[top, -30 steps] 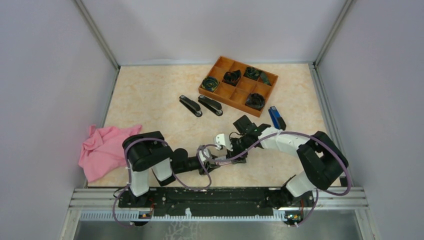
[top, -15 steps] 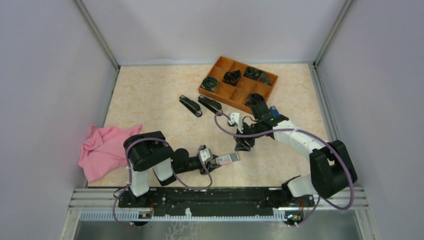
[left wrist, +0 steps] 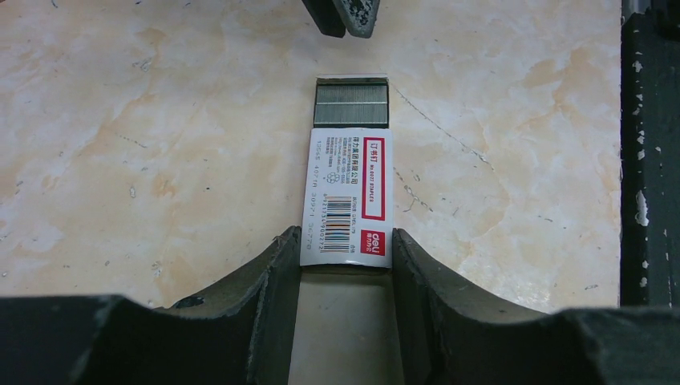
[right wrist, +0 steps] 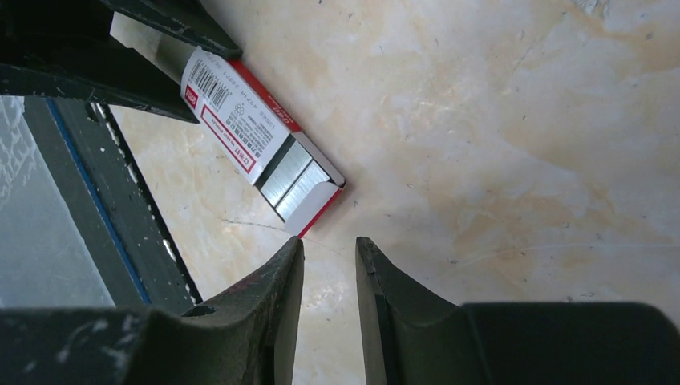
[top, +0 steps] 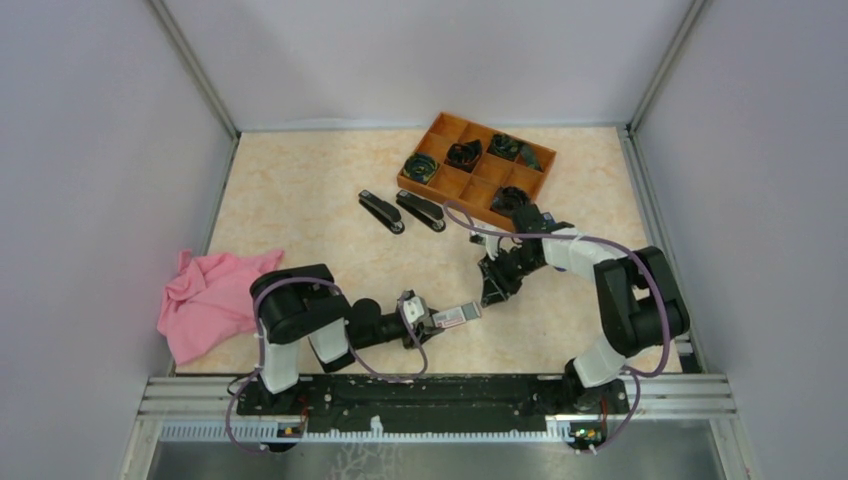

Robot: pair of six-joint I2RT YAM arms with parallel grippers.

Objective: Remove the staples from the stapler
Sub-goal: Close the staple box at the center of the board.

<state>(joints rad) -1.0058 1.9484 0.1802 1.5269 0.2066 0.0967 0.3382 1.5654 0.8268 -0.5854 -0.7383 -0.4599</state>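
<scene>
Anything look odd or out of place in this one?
The left gripper holds a white and red staple box whose inner tray sits partly out, baring the staples at its far end. The right gripper hangs empty beside it, while two black staplers lie untouched further back. A pink cloth lies crumpled at the left edge.

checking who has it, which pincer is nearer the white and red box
Left. The left pincer is clamped on the box; the right pincer hovers just beyond its open end, not touching.

The sleeve of the small box (left wrist: pixel 349 196) covers all but the far end of the staples (left wrist: pixel 351 104); the tray's (top: pixel 442 129) bared contents are silver-grey staples.
</scene>
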